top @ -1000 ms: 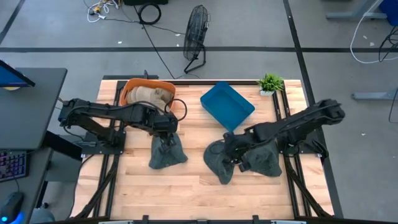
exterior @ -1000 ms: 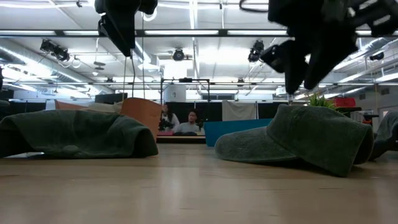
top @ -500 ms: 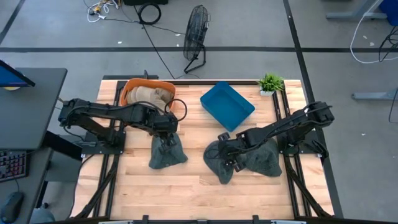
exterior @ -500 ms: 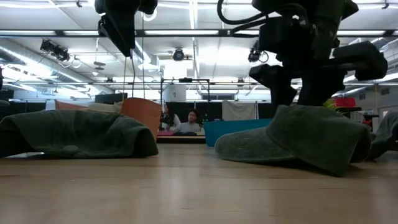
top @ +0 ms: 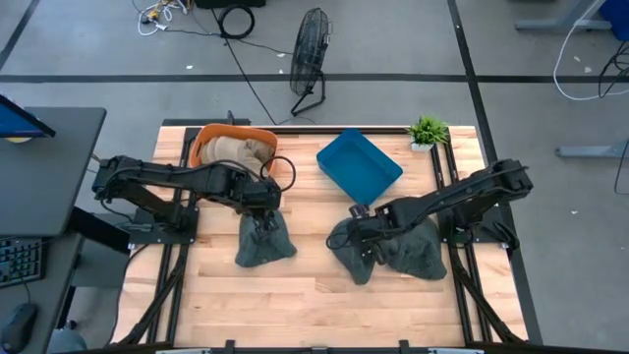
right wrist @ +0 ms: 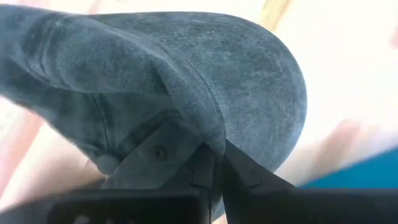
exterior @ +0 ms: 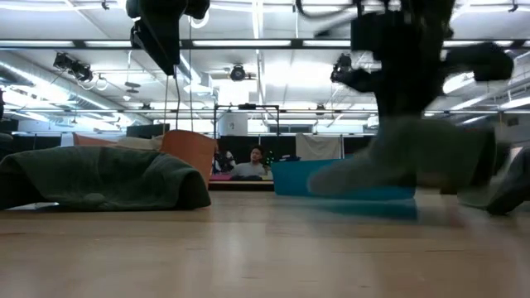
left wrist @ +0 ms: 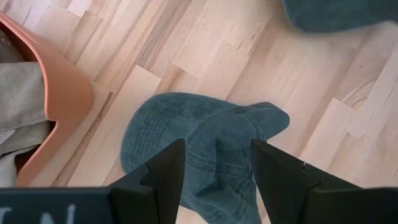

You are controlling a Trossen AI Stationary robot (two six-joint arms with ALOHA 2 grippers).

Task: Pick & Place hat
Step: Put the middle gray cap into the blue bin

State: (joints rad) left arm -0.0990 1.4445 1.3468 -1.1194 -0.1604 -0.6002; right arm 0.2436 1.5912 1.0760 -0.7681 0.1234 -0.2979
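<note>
A dark grey-green hat [right wrist: 186, 74] hangs under my right gripper [right wrist: 215, 155], which is shut on it right of the table's middle [top: 362, 239]. The low view shows this hat [exterior: 406, 161] blurred and off the table. A second such hat [left wrist: 205, 134] lies crumpled on the wood left of the middle. My left gripper [left wrist: 217, 148] hovers open above it without touching it, its fingers on either side of the hat as seen from above [top: 261, 208]. My right gripper pinches a raised fold of the hat's cloth [right wrist: 200, 132] between its two fingers, coming from above. One layer or several, I cannot tell. The hat hangs below and around the fingers, lifted clear of the table [exterior: 389, 170].
A third dark hat [top: 421, 258] lies just right of the held one. A blue bin [top: 359, 167] stands at the far middle and an orange basket [top: 208, 138] with beige hats at the far left. A small plant [top: 428, 130] sits at the far right corner.
My right gripper has come down onto the hat, shut on it and risen. The hat, flat on the table a second ago, is now bunched under the fingers and lifted clear of the wood.
</note>
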